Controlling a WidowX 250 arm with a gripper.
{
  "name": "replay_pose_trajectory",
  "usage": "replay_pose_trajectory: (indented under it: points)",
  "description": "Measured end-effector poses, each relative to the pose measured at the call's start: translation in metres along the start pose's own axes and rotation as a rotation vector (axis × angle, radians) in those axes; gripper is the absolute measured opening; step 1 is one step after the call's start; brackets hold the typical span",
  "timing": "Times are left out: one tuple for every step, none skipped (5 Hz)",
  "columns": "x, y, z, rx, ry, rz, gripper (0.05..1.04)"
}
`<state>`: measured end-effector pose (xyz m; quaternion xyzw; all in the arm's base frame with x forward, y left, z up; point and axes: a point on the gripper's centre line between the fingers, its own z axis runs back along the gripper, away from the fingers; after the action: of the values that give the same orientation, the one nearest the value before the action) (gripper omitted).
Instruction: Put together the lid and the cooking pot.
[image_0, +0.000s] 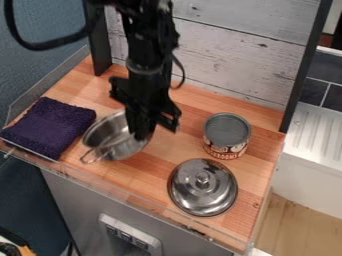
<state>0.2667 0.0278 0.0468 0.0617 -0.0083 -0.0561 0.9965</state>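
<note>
Whitewashed boards (234, 55) stood behind a striped wooden counter (180, 145), framed by black posts, with a blue-grey wall (33, 72) at the upper left of the frame. A white ridged drainboard (320, 132) and dark tiles (314, 91) lay at the right edge, and pale wood flooring (297, 227) showed at the lower right. On the counter, a folded dark purple towel (50, 127) sat at the left and a can (227, 132) stood upright right of centre.

The arm (141, 45) came down from the top edge, its gripper (141, 133) over the right part of the metal pot (105, 139), left of centre; whether the gripper was open or closed, I could not tell. The pot's wire handle (90, 155) pointed to the lower left. Well apart from the gripper, toward the lower right, the round lid (202, 195) lay knob up on the wood, below the can.
</note>
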Motion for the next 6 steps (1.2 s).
replay_pose_trajectory:
  points:
    - [-0.006, -0.019, -0.006, -0.008, 0.010, -0.029, 0.055]
    - [-0.011, -0.032, -0.013, -0.025, 0.041, -0.044, 0.054]
    - [-0.011, -0.040, -0.022, -0.044, 0.058, -0.058, 0.077]
    - [-0.012, -0.043, -0.029, -0.052, 0.076, -0.065, 0.231]
    - [-0.010, -0.042, -0.031, -0.046, 0.079, -0.058, 0.500]
    - [-0.008, -0.042, -0.016, -0.039, 0.038, -0.073, 0.813]
